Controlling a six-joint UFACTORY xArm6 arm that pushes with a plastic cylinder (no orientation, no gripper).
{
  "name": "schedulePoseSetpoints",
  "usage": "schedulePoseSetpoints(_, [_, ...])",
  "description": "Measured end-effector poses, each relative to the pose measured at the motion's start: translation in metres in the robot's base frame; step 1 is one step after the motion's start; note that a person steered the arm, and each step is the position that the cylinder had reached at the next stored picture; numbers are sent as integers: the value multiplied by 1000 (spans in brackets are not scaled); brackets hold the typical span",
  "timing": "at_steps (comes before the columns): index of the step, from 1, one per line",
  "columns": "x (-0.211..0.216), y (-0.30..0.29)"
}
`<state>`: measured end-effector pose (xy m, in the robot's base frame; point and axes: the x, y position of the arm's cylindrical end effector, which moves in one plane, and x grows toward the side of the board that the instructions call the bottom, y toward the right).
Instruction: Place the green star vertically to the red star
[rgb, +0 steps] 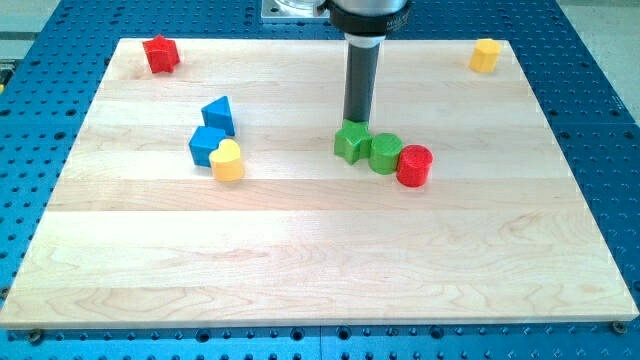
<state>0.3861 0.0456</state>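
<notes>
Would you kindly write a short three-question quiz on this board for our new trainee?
1. True or false: my tip is at the upper edge of the green star.
2. Which block lies between the green star and the red cylinder? A) yellow heart B) green cylinder C) blue cube
3. In which corner of the board is the red star?

Key: 1 true; 2 B; 3 the view's top left.
</notes>
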Motion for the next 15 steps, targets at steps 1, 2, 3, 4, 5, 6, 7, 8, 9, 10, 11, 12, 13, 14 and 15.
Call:
schedulePoseSetpoints(1, [9,-4])
schedulePoseSetpoints(2, [13,-7])
schedulePoseSetpoints(3, [18,-7])
schedulePoseSetpoints(4, [24,-8])
schedulePoseSetpoints(5, [31,-8])
schedulePoseSetpoints(6, [37,-8])
schedulePoseSetpoints(7, [37,-5])
schedulePoseSetpoints(8, [52,-3])
schedulePoseSetpoints(9, [75,5])
schedulePoseSetpoints(10, [83,20])
schedulePoseSetpoints(11, [105,20])
schedulePoseSetpoints(12, [131,20])
schedulePoseSetpoints(13, [148,10])
schedulePoseSetpoints(14, [157,-16])
schedulePoseSetpoints(15, [156,-49])
